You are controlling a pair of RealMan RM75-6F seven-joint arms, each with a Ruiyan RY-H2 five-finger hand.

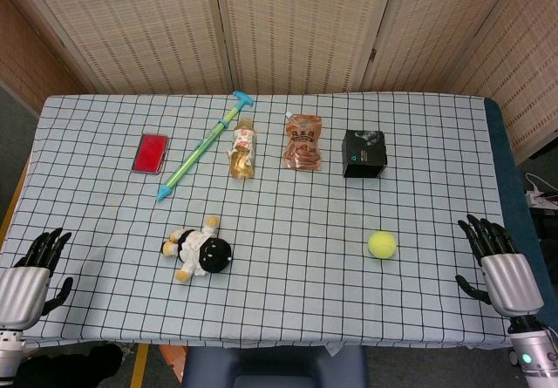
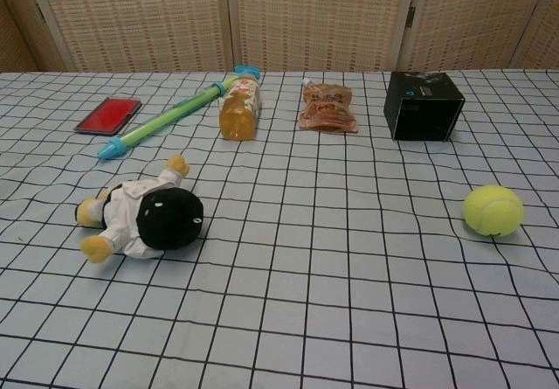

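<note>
My left hand [image 1: 35, 270] hovers at the table's near left corner, fingers apart, holding nothing. My right hand [image 1: 499, 266] sits at the near right corner, also with spread fingers and nothing in it. Neither hand shows in the chest view. Closest to the left hand lies a plush doll [image 1: 199, 250] [image 2: 144, 215] in black and white with yellow feet. A yellow tennis ball [image 1: 381, 245] [image 2: 493, 210] rests nearest the right hand, apart from it.
A checkered cloth [image 1: 288, 309] covers the table. Along the far half lie a red flat case [image 1: 150, 153], a green-blue water squirter [image 1: 202, 146], a tea bottle [image 1: 243, 149], a snack pouch [image 1: 302, 142] and a black box [image 1: 364, 153]. Woven screens stand behind.
</note>
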